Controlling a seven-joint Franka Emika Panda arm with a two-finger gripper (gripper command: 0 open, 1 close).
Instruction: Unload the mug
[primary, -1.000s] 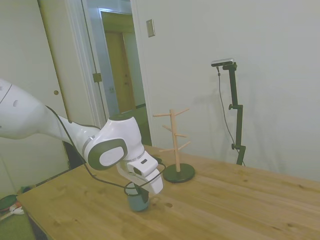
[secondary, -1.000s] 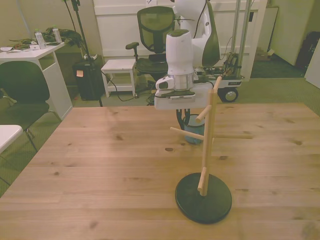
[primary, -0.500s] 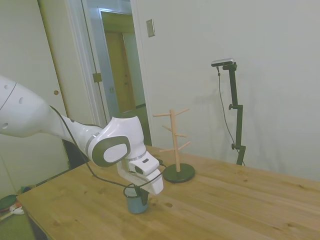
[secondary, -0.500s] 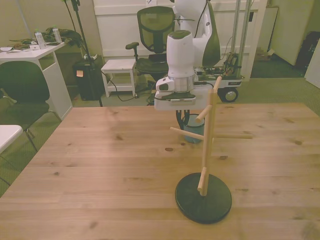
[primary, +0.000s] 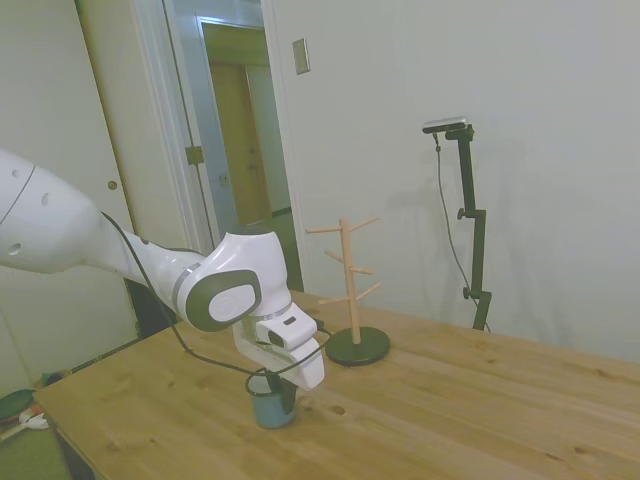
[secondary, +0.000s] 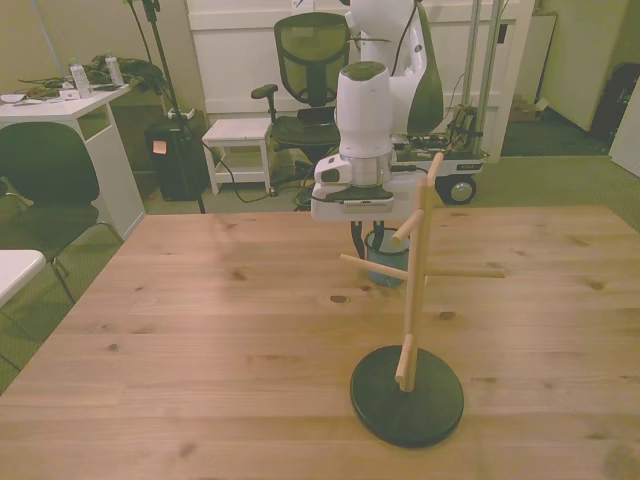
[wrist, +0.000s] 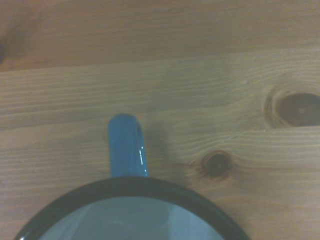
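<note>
Planks of knotty pale wood are making up the table (secondary: 200, 330), which is standing in a room with a white desk (secondary: 60, 105) and dark chair at the front view's left, an office chair (secondary: 312, 60) behind, and an open doorway (primary: 240, 140) in the side view. The mug (primary: 268, 398) is sitting upright on the table, off the peg stand (secondary: 410, 330); it is looking blue with a dark rim, pale inside and a glossy loop handle (wrist: 127, 145). No writing is showing. The gripper (secondary: 369, 240) is hanging over the mug's rim, fingers straddling its wall; whether they are pressing it is unclear.
</note>
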